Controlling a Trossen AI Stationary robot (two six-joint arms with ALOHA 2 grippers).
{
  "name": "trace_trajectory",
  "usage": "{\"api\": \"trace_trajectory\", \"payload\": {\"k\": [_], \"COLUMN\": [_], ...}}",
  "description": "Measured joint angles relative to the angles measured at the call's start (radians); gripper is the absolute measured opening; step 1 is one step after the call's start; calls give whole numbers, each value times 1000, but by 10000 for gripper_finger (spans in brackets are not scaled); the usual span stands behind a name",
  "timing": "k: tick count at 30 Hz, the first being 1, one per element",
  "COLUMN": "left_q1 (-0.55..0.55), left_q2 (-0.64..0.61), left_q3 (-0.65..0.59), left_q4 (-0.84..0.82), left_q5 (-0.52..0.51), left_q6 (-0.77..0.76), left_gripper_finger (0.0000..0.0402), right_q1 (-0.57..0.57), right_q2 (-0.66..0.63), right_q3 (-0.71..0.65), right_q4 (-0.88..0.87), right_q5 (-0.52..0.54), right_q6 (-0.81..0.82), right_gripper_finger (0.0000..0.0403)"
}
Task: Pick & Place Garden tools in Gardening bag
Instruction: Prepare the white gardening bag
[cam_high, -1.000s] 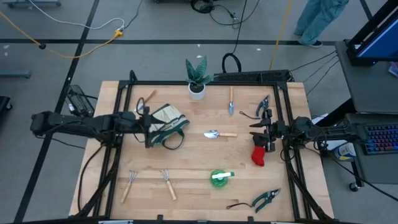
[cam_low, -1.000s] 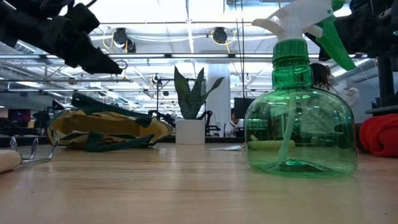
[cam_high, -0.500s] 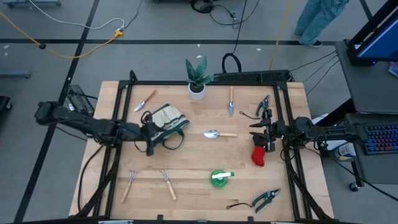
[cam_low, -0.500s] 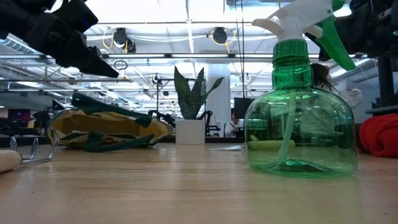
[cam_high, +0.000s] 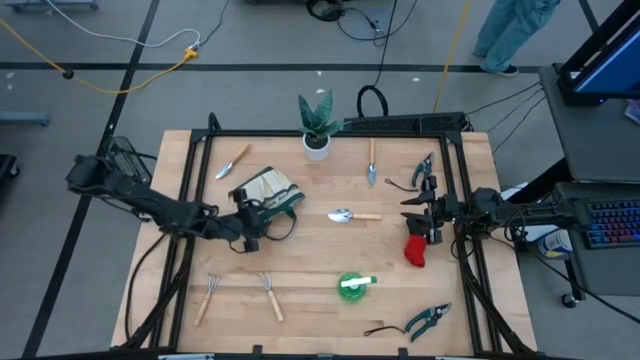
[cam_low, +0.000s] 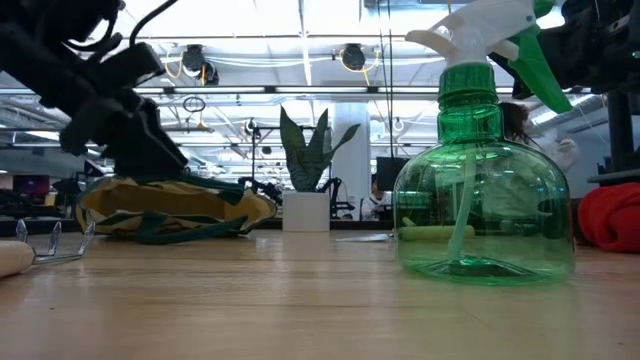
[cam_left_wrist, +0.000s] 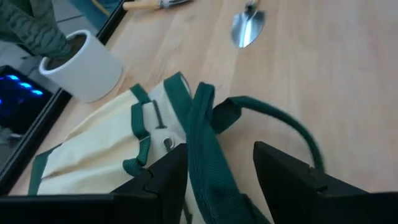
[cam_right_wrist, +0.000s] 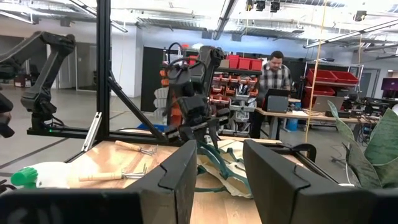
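- Cream canvas with dark green trim: the gardening bag (cam_high: 268, 190) lies slumped on its side on the table, between the plant in its white pot (cam_high: 317, 143) and the two small rakes (cam_high: 240, 293).
- A second ago the left gripper (cam_high: 249, 222) hung at the bag's left edge; it has since swung round to the bag's near side and dropped low over the green loop handle (cam_left_wrist: 273, 121).
- To me that reads as a reach for the strap, to lift or open the bag before any tool goes in.
- Its fingers (cam_left_wrist: 163, 177) stand apart either side of the green strap, and have narrowed slightly over the last second. They do not yet pinch it, and nothing is held.
- The right gripper (cam_high: 421, 217) waits at the table's right side, just above the red glove (cam_high: 416, 248), jaws parted and empty.
- No tool seems to be in the bag: trowels (cam_high: 355, 215), shears (cam_high: 428, 319) and the green sprayer (cam_high: 353, 284) all lie about the table.
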Motion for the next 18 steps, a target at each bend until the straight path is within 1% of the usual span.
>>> {"api": "trace_trajectory", "payload": {"k": [2,5,8,11,14,18], "left_q1": [-1,0,-1,0,0,0], "left_q2": [29,63,83,90,90,90], "left_q3": [0,0,0,0,-1,-1], "left_q4": [11,15,16,19,23,23], "left_q5": [-17,-9,-7,-7,-8,-8], "left_q6": [0,-4,-6,-2,5,85], "left_gripper_finger": [169,156,155,173,203,244], "right_q1": [0,0,0,0,0,0], "right_q2": [0,0,0,0,0,0], "right_q3": [0,0,0,0,0,0], "right_q4": [0,0,0,0,0,1], "right_q5": [0,0,0,0,0,0], "right_q6": [0,0,0,0,0,0], "right_gripper_finger": [125,125,125,125,125,125]}}
